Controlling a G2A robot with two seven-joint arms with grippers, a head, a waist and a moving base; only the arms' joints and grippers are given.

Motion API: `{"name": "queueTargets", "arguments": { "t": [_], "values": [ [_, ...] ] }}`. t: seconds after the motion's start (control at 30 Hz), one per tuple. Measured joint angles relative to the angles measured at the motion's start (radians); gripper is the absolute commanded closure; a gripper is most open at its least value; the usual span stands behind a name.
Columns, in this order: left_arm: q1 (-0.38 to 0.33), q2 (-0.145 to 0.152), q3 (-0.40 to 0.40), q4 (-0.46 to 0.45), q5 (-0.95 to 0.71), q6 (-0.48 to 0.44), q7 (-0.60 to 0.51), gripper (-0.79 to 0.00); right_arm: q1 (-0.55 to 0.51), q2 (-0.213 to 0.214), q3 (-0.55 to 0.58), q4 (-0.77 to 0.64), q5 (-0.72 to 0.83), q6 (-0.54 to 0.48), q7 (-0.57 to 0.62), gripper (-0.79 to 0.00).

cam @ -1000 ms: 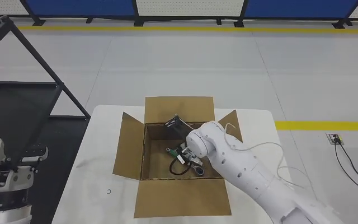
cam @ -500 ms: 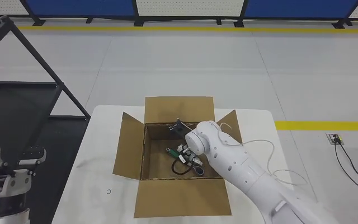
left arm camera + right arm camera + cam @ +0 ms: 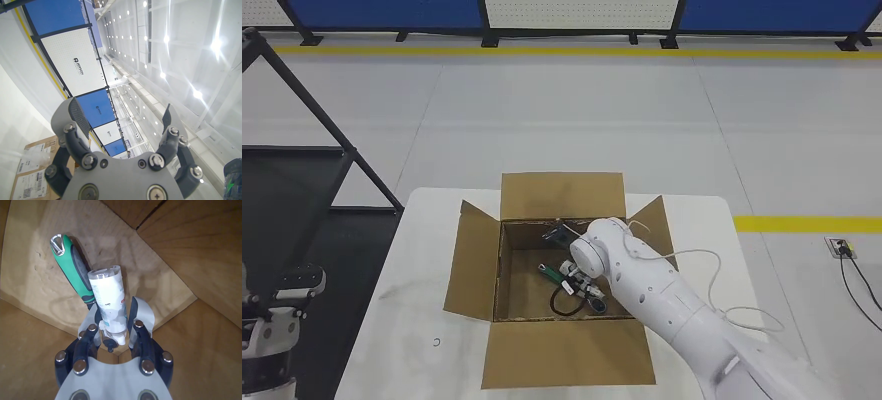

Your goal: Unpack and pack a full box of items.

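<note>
- The tube (image 3: 106, 289), white with a clear end, lies inside the box (image 3: 562, 195), low down by the floor near one inner corner.
- The right gripper (image 3: 114, 308) is closing on the tube: one finger is on each side of its lower half, and the clear end sticks out past the fingertips.
- A green tool (image 3: 70, 262) lies against the tube on one side, touching it. Its metal-looped handle end points away from the wrist, and its other end is hidden behind a finger.
- From above, the right arm (image 3: 662, 300) reaches down into the box from the near right corner and hides part of the gripper.
- Also in the box, a black cable (image 3: 560, 298) loops from the right gripper above the floor, and a dark device on the right wrist shows before the far wall.
- The box stands with all four flaps spread on the white table (image 3: 412, 300).
- The left gripper (image 3: 122, 109) is released, its fingers wide apart with nothing between them, and it points up at the ceiling lights.
- A labelled carton (image 3: 34, 170) shows behind one of its fingers.
</note>
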Motion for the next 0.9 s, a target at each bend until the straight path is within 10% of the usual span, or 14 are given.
{"name": "queueTargets", "arguments": {
  "t": [0.27,0.33,0.9],
  "values": [
    [0.003,-0.002,0.010,-0.009,0.014,-0.007,0.015,-0.785,0.000,-0.026,0.001,0.058,0.006,-0.032,-0.002,-0.163],
    [0.005,-0.002,0.012,-0.011,0.018,-0.008,0.020,-0.785,0.002,-0.033,0.003,0.076,0.011,-0.041,-0.002,0.000],
    [-0.001,-0.002,0.021,-0.012,0.029,-0.001,0.012,-0.785,-0.023,0.037,0.136,-0.109,0.002,-0.185,-0.065,0.000]
  ]
}}
